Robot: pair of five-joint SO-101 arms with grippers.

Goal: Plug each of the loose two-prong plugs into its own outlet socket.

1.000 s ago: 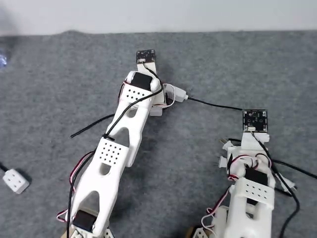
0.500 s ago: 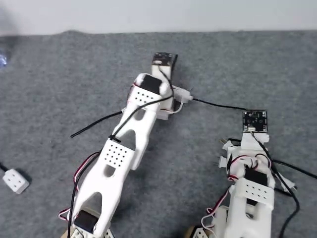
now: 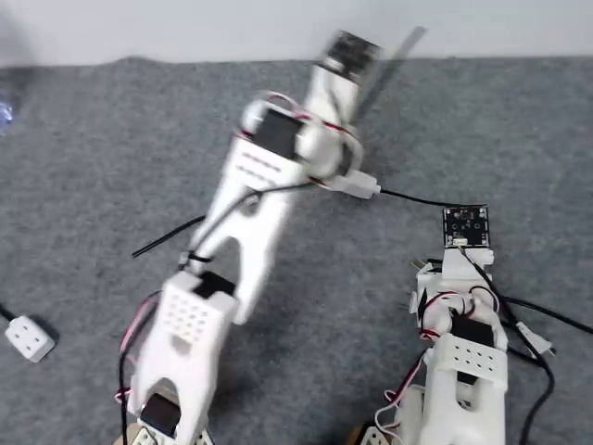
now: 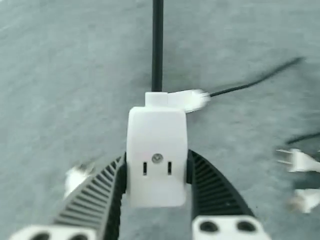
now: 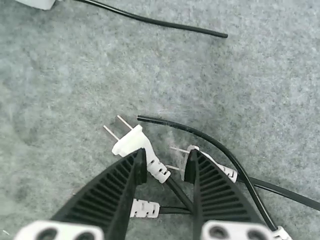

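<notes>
A white outlet socket (image 4: 156, 135), its two slots and round hole facing the left wrist camera, is clamped between the black ribbed fingers (image 4: 100, 190) of the left gripper (image 4: 156, 170). Its black cord (image 4: 157, 45) runs straight away from it. In the high view that arm (image 3: 250, 195) stretches toward twelve o'clock over the grey mat (image 3: 93, 167), with a loose white plug (image 3: 359, 184) just beside its wrist. At five o'clock the right gripper (image 5: 165, 167) stands partly open, holding nothing. The nearer plug (image 5: 131, 141) lies at its fingertips, ribbed neck between them. A second socket block (image 3: 28, 338) lies at eight o'clock.
</notes>
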